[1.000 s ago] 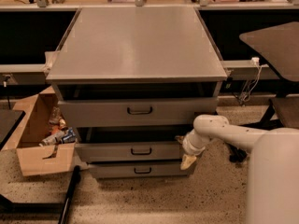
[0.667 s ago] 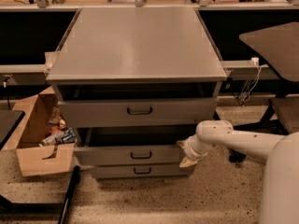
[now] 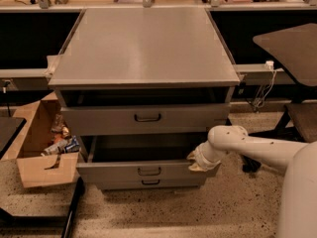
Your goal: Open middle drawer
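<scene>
A grey metal cabinet (image 3: 143, 48) holds three drawers. The middle drawer (image 3: 114, 172) is pulled out towards the camera, so its deep grey tray (image 3: 143, 150) shows, and a small dark bar handle (image 3: 149, 171) sits at its centre. My gripper (image 3: 194, 162) is at the right end of this drawer's front, touching its top edge, with the white arm (image 3: 247, 148) reaching in from the right. The taller top drawer (image 3: 99, 119) stands slightly open above. The slim bottom drawer (image 3: 119, 184) sits just under the middle one.
An open cardboard box (image 3: 34, 170) with cans and litter stands on the floor left of the cabinet. A dark table (image 3: 292, 38) and a stool (image 3: 303, 117) are at the right. A black frame (image 3: 73, 207) lies at lower left. A white cable (image 3: 262, 90) hangs behind the arm.
The middle drawer has slid further out towards the camera, showing more of its tray. The gripper and arm have moved with its right end, forward.
</scene>
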Action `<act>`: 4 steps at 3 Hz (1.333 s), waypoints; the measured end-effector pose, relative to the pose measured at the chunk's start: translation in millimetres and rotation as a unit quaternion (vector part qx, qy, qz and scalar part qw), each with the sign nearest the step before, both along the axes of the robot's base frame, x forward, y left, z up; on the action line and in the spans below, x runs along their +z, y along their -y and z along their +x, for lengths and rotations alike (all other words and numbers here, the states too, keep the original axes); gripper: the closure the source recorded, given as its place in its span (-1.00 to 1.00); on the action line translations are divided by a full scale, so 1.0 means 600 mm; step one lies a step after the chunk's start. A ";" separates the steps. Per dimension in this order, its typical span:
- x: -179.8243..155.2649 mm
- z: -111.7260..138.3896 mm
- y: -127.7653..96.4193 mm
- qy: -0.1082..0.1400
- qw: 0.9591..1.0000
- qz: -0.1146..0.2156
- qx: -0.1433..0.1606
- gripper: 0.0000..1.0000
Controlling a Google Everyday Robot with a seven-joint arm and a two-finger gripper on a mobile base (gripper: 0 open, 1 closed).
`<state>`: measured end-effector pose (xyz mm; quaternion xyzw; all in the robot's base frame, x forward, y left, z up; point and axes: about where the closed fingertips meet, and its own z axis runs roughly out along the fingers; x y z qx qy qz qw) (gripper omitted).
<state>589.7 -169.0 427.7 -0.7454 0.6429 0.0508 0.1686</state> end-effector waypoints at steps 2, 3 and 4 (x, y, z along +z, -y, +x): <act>0.001 0.000 0.000 0.000 1.000 0.000 0.000 -1.00; -0.052 0.002 -0.005 -0.052 0.999 -0.005 0.017 -1.00; -0.080 0.000 -0.009 -0.084 0.996 -0.010 0.029 -1.00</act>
